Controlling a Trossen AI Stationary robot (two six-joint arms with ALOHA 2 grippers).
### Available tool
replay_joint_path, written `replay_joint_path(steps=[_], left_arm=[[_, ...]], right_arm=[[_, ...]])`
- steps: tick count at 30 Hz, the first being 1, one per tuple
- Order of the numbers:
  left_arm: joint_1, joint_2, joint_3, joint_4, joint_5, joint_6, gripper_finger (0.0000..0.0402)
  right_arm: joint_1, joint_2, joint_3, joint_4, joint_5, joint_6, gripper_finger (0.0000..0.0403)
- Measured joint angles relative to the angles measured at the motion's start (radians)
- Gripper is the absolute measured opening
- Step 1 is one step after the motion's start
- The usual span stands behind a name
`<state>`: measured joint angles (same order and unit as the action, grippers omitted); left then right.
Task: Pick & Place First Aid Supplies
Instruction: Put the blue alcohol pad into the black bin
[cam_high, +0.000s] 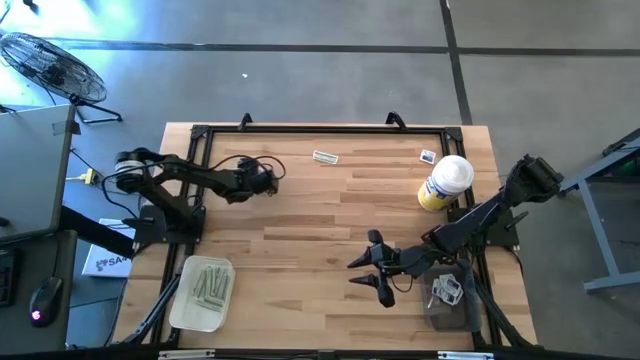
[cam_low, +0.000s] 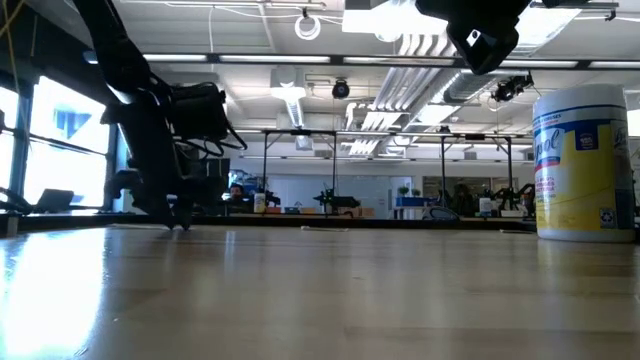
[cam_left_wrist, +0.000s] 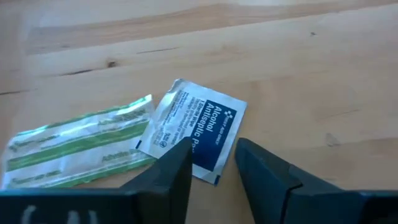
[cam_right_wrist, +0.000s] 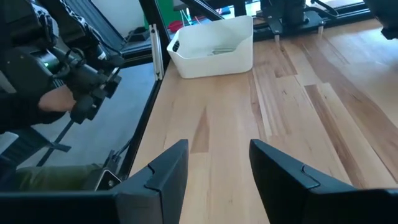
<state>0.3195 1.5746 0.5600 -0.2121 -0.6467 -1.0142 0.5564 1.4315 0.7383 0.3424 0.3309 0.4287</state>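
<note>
Hovering over the counter (cam_left_wrist: 323, 74) with fingers apart, the left claw (cam_left_wrist: 214, 165) could push the white pad (cam_left_wrist: 193, 127) onto the touching green strip (cam_left_wrist: 81, 146), so both might be grabbed.

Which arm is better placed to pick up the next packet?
Left. The left gripper hangs with open fingers just over an alcohol pad beside a bandage strip; the right gripper faces bare wood.

Grey concrete floor (cam_high: 300, 70); floor fan (cam_high: 50, 65); ceiling strip lights (cam_low: 270, 58).
</note>
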Motion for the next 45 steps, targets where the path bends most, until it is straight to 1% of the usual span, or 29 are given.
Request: replay_joint_path(steps=[4,9,11,16,18,20,22,23,26,29,30,32,34,36,39,42,45], left_arm=[[0.000,0.001,-0.039,0.071,0.011,-0.014,0.0082],[-0.010,0.002,-0.060,0.084,0.018,-0.034,0.0021],[-0.023,0.004,-0.061,0.087,0.017,-0.034,0.0007],[-0.066,-0.003,-0.057,0.090,0.000,-0.032,0.0005],[-0.089,-0.025,-0.054,0.090,0.002,-0.030,0.0002],[-0.123,-0.057,-0.057,0.090,0.027,-0.028,0.0002],[-0.170,-0.097,-0.058,0.112,0.082,-0.002,0.0002],[-0.197,-0.120,-0.059,0.130,0.098,0.015,0.0001],[-0.296,-0.171,-0.059,0.234,0.099,0.120,0.0001],[-0.405,-0.195,-0.057,0.360,0.132,0.248,0.0001],[-0.437,-0.196,-0.057,0.397,0.160,0.284,0.0001],[-0.485,-0.196,-0.057,0.459,0.257,0.331,0.0001],[-0.520,-0.190,-0.057,0.509,0.357,0.330,0.0000],[-0.554,-0.172,-0.056,0.544,0.417,0.330,0.0000],[-0.591,-0.162,-0.056,0.591,0.481,0.353,0.0000],[-0.620,-0.153,-0.056,0.626,0.513,0.364,0.0000],[-0.641,-0.153,-0.056,0.650,0.536,0.372,0.0000]], right_arm=[[-0.002,0.000,0.000,-0.005,0.003,-0.006,0.0165],[-0.002,0.000,0.000,-0.007,0.003,-0.009,0.0165],[-0.002,0.000,0.000,-0.009,0.004,-0.009,0.0165],[-0.002,0.000,0.000,-0.009,0.005,-0.006,0.0165],[-0.002,0.000,0.000,-0.010,0.006,-0.001,0.0165],[-0.002,0.000,0.000,-0.010,0.008,-0.001,0.0165],[-0.002,0.000,0.000,-0.011,0.012,-0.002,0.0165],[-0.002,0.000,0.000,-0.013,0.021,-0.002,0.0165],[-0.002,0.000,0.000,-0.023,0.071,-0.016,0.0165],[-0.013,0.013,0.000,-0.021,0.108,-0.116,0.0165],[-0.019,0.025,0.000,-0.015,0.112,-0.158,0.0166],[-0.029,0.063,0.000,0.042,0.117,-0.248,0.0166],[-0.040,0.123,0.008,0.121,0.114,-0.327,0.0166],[-0.053,0.200,0.045,0.172,0.099,-0.385,0.0166],[-0.076,0.322,0.127,0.168,0.096,-0.457,0.0166],[-0.095,0.414,0.214,0.147,0.151,-0.551,0.0166],[-0.114,0.478,0.295,0.107,0.218,-0.633,0.0166]])
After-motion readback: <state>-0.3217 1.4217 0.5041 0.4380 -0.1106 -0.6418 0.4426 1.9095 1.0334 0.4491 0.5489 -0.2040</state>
